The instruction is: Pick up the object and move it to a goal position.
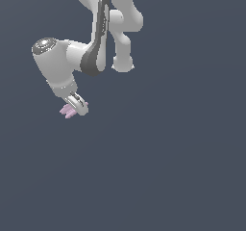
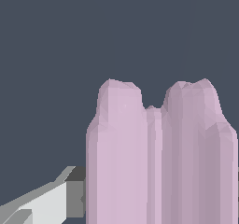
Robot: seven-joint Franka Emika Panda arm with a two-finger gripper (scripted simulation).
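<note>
The pale pink ridged block (image 1: 67, 111) sat clamped between the fingers of the white gripper (image 1: 77, 106), at mid-height on the exterior view's left. In the wrist view one finger pad (image 2: 70, 199) touched its side (image 2: 154, 162).

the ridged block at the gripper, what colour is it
Pale pink block, with lengthwise grooves; clearest in the wrist view.

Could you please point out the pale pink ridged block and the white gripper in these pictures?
Pale pink ridged block (image 2: 158, 162): wrist view, on the groove between its two ridges.
White gripper (image 1: 77, 107): exterior view, at the fingertips by the block.
One gripper finger (image 2: 46, 204): wrist view, on its white side.
</note>
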